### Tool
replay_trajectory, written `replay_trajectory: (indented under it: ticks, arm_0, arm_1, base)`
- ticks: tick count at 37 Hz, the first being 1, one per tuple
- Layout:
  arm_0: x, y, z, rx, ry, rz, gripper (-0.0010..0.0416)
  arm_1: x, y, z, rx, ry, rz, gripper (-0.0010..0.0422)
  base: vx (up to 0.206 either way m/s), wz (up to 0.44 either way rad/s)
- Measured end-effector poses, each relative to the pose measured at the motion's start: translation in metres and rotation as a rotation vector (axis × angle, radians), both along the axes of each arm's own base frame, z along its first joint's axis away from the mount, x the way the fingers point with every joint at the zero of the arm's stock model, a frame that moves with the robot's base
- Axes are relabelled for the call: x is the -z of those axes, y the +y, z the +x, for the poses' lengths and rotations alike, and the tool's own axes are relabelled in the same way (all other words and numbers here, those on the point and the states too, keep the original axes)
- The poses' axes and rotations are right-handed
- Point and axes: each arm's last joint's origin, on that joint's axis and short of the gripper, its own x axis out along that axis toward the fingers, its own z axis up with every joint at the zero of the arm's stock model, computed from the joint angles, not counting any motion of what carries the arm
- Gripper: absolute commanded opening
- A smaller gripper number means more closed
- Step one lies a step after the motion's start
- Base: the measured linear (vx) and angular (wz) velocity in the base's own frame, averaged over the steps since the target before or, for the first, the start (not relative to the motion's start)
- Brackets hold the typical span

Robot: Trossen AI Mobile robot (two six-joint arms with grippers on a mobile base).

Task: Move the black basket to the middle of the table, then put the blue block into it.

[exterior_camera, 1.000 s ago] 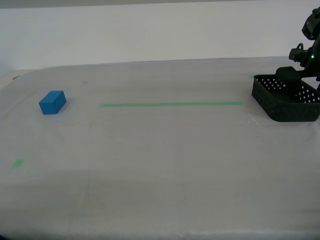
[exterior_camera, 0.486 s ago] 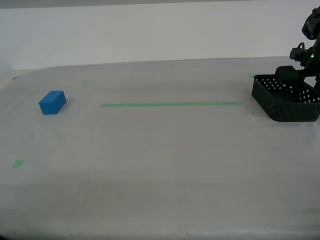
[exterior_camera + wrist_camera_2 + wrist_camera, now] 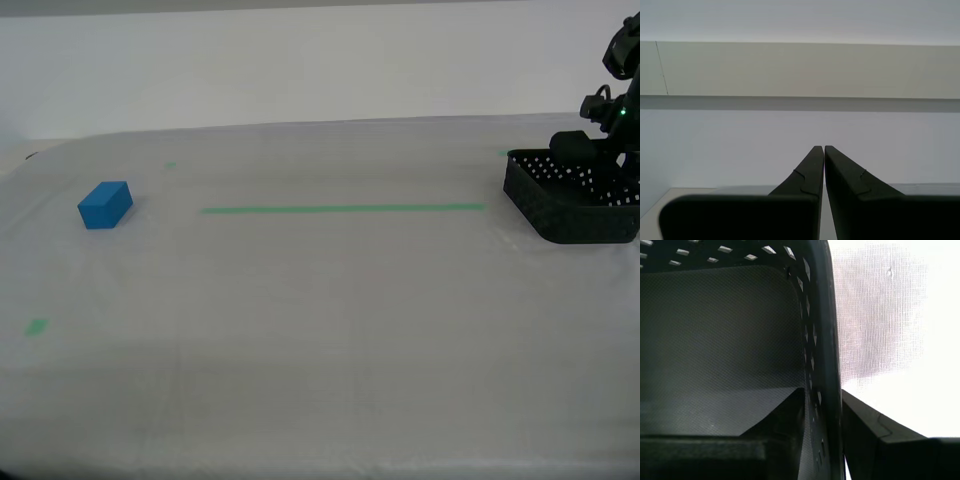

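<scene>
At the exterior view's right edge, my first gripper (image 3: 822,405) had dropped lower and clamped the basket (image 3: 575,205) wall, ready to drag; my second gripper (image 3: 824,150) stayed closed, empty. Block (image 3: 105,204) sat far across the table (image 3: 330,330).

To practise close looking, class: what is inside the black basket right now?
Only one finger of my first gripper, whose jaws straddle the black basket wall. The floor seen is bare; the blue block lies outside on the table. The near wall hides part.
</scene>
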Motion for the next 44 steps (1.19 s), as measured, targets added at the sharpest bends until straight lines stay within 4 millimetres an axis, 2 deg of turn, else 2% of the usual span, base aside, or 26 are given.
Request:
replay_trajectory:
  ticks: [11, 27, 37, 44]
  arm_0:
    - [0.0002, 0.0012, -0.0005, 0.010, 0.006, 0.005, -0.0005]
    - [-0.0004, 0.0019, -0.0004, 0.013, 0.003, 0.014, -0.0001]
    - [-0.0007, 0.0043, 0.0000, 0.022, -0.010, 0.088, -0.0001]
    - [-0.0095, 0.0064, -0.0022, 0.038, -0.010, 0.098, -0.0001]
  arm_1:
    - [0.0000, 0.0000, 0.0000, 0.000, 0.000, 0.000, 0.0000]
    - [0.0000, 0.0000, 0.0000, 0.000, 0.000, 0.000, 0.0000]
    - [0.0000, 0.0000, 0.0000, 0.000, 0.000, 0.000, 0.0000]
    - [0.0000, 0.0000, 0.0000, 0.000, 0.000, 0.000, 0.0000]
  base:
    - [0.000, 0.000]
    - [0.000, 0.000]
    - [0.000, 0.000]
    - [0.000, 0.000]
